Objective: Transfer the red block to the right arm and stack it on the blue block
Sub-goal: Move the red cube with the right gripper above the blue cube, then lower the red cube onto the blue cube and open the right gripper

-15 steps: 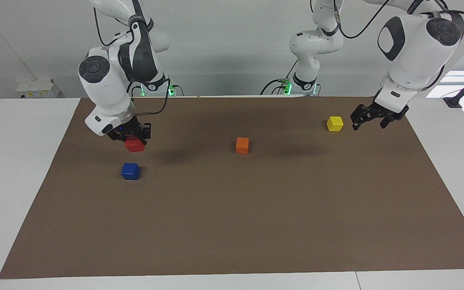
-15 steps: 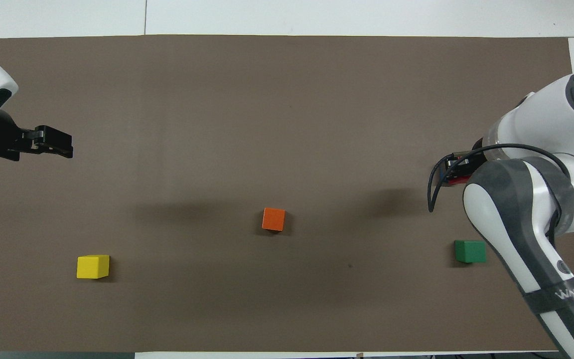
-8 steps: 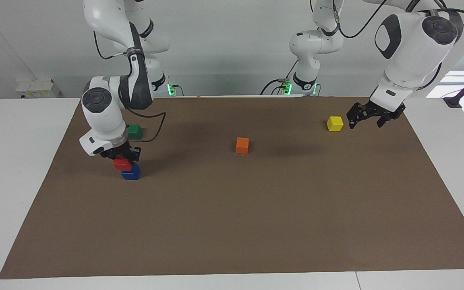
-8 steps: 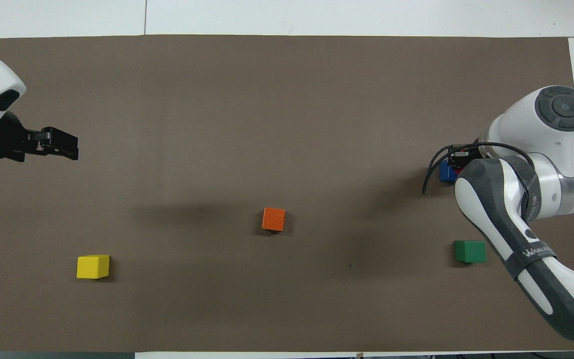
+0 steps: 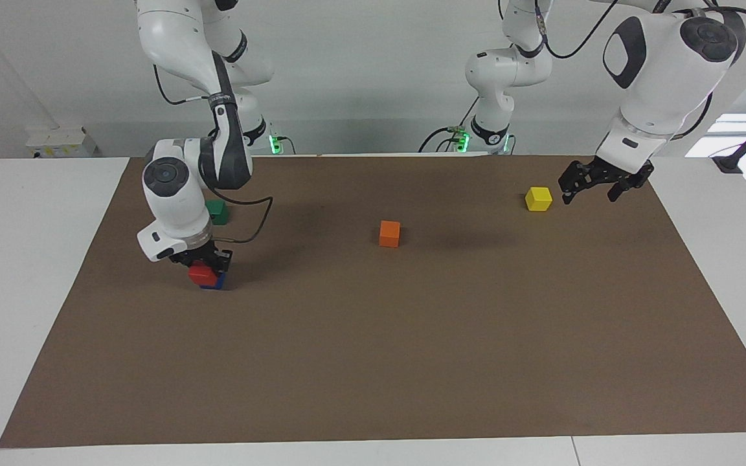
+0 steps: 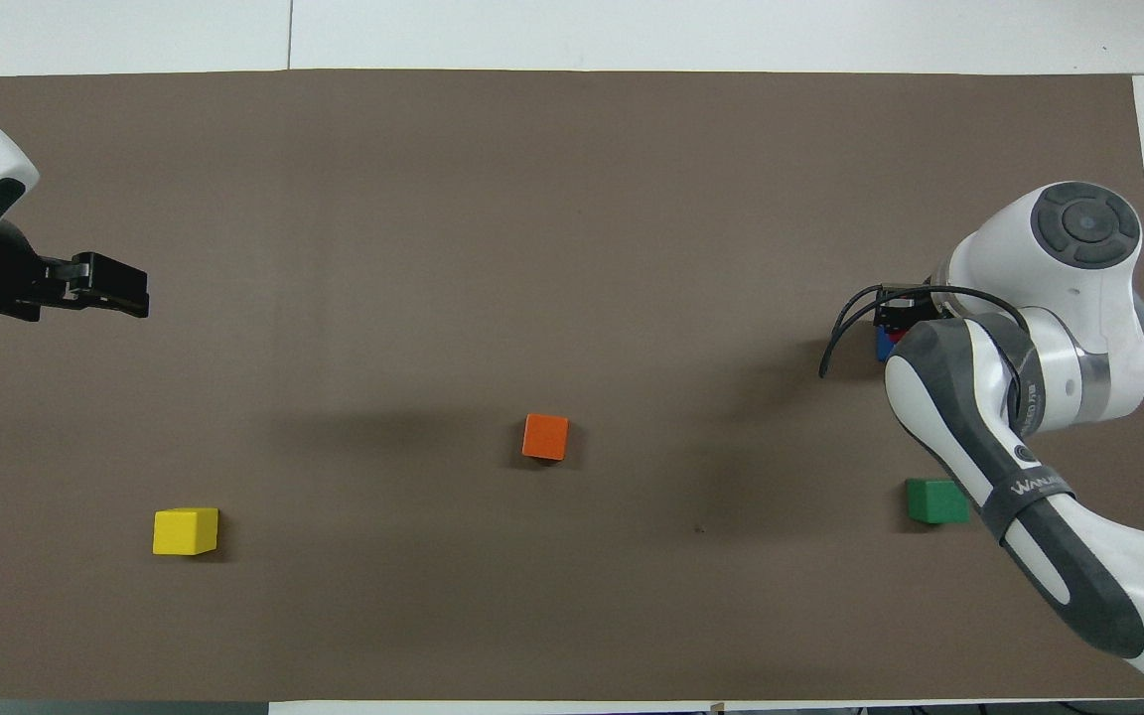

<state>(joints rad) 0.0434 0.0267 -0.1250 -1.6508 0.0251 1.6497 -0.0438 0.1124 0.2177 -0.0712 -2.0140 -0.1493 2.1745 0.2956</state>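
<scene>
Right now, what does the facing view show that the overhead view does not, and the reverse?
Only the facing view shows the right gripper holding the small red cube on the small blue cube, and both arms' bases.

Only the overhead view shows the left gripper in side profile over bare brown mat.

Both show the orange cube, yellow cube and green cube.

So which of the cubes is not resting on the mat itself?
The red block: it sits on the blue block, gripped in the right pincer. The green, orange and yellow cubes each lie alone on the mat.
</scene>
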